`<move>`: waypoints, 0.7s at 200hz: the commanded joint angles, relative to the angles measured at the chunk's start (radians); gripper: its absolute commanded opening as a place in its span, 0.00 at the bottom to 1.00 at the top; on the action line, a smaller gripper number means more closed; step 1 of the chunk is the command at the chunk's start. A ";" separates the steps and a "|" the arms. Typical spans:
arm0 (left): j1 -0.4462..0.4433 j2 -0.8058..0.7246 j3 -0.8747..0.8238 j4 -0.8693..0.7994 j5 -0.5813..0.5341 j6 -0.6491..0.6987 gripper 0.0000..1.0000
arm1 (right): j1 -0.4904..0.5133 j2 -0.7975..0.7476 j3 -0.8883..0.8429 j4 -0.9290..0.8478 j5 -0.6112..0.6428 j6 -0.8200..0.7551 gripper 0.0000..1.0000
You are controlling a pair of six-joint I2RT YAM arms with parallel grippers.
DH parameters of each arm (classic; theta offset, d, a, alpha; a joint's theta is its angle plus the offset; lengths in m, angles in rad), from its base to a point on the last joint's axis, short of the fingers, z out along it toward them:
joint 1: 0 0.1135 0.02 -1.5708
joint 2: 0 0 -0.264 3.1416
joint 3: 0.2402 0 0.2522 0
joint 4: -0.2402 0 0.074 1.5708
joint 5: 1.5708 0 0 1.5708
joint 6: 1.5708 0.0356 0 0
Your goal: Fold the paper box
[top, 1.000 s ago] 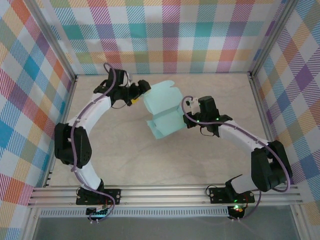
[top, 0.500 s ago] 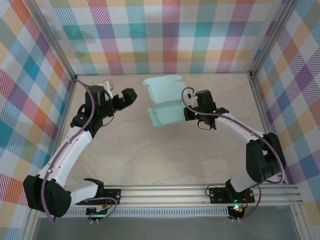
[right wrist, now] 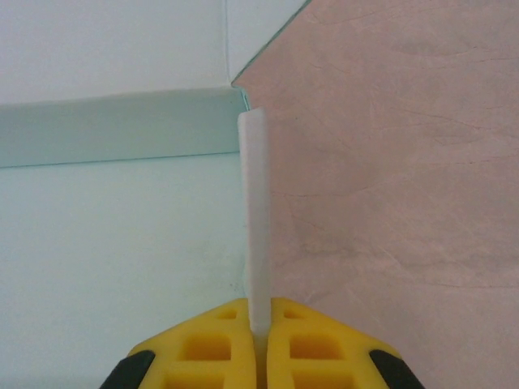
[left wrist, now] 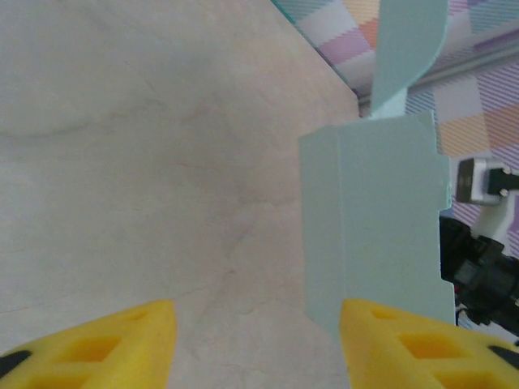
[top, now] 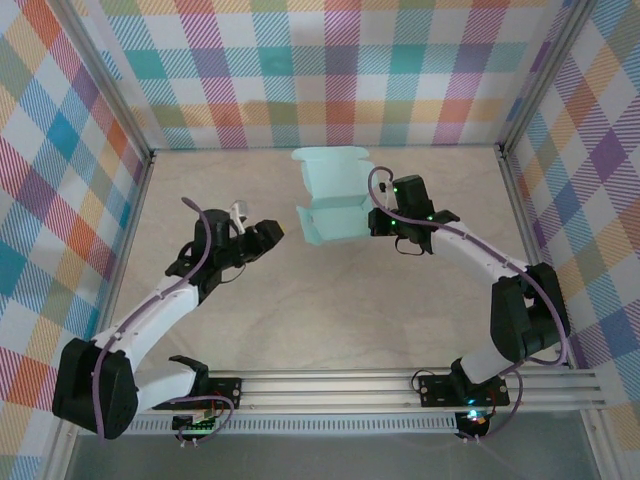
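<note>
Left gripper (top: 266, 234) hangs left of centre over the table (top: 330, 320), jaws partly apart, empty; paper box (top: 335, 205) half-formed (flaps loose) mid far edge; right gripper (top: 372, 222) pinches its side panel; mid-fold, next probably needs left pushing a flap in

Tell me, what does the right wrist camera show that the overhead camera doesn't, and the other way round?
Right wrist camera: up close, the yellow fingers of the right gripper are pinched shut on a thin flap of the paper box, seen edge-on, and a fold crease runs across the card. Overhead camera: the whole half-folded shape, the left gripper off to its left and apart from it, and the plaid walls. Both: the mint card held by the right arm, against the pale table.
</note>
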 commanded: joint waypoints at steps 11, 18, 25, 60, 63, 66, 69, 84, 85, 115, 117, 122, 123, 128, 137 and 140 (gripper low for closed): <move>-0.034 0.071 0.039 0.156 0.049 -0.074 0.51 | -0.005 0.014 0.029 -0.006 -0.035 0.014 0.00; -0.037 0.086 0.045 0.183 0.064 -0.090 0.52 | -0.006 0.015 0.030 -0.011 -0.035 0.012 0.00; -0.040 0.097 0.056 0.194 0.070 -0.098 0.53 | -0.005 0.016 0.029 -0.014 -0.035 0.014 0.00; -0.081 0.166 0.090 0.250 0.084 -0.123 0.51 | -0.005 0.010 0.021 -0.010 -0.043 0.014 0.00; -0.086 0.174 0.092 0.255 0.084 -0.126 0.50 | -0.005 0.010 0.022 -0.010 -0.045 0.014 0.00; -0.089 0.180 0.094 0.262 0.086 -0.129 0.50 | -0.005 0.009 0.023 -0.010 -0.047 0.014 0.00; -0.094 0.186 0.095 0.268 0.086 -0.131 0.49 | -0.005 0.009 0.023 -0.011 -0.047 0.014 0.00; -0.113 0.214 0.109 0.291 0.089 -0.143 0.46 | -0.005 0.007 0.023 -0.011 -0.052 0.015 0.00; -0.114 0.214 0.111 0.291 0.089 -0.143 0.46 | -0.005 0.006 0.023 -0.011 -0.052 0.014 0.00; -0.144 0.254 0.155 0.273 0.089 -0.134 0.36 | -0.003 0.005 0.021 -0.012 -0.050 0.007 0.00; -0.146 0.255 0.159 0.271 0.089 -0.133 0.36 | -0.004 0.005 0.021 -0.012 -0.049 0.006 0.00; -0.149 0.259 0.165 0.265 0.089 -0.132 0.35 | -0.004 0.005 0.021 -0.015 -0.047 0.005 0.00; -0.150 0.260 0.166 0.263 0.089 -0.131 0.35 | -0.004 0.005 0.021 -0.015 -0.047 0.005 0.00; -0.153 0.265 0.171 0.255 0.089 -0.128 0.35 | -0.003 0.004 0.021 -0.017 -0.043 0.003 0.00; -0.156 0.275 0.179 0.238 0.085 -0.124 0.34 | -0.004 0.001 0.020 -0.021 -0.035 0.001 0.00; -0.157 0.277 0.181 0.231 0.086 -0.123 0.34 | -0.003 0.000 0.020 -0.022 -0.032 -0.001 0.00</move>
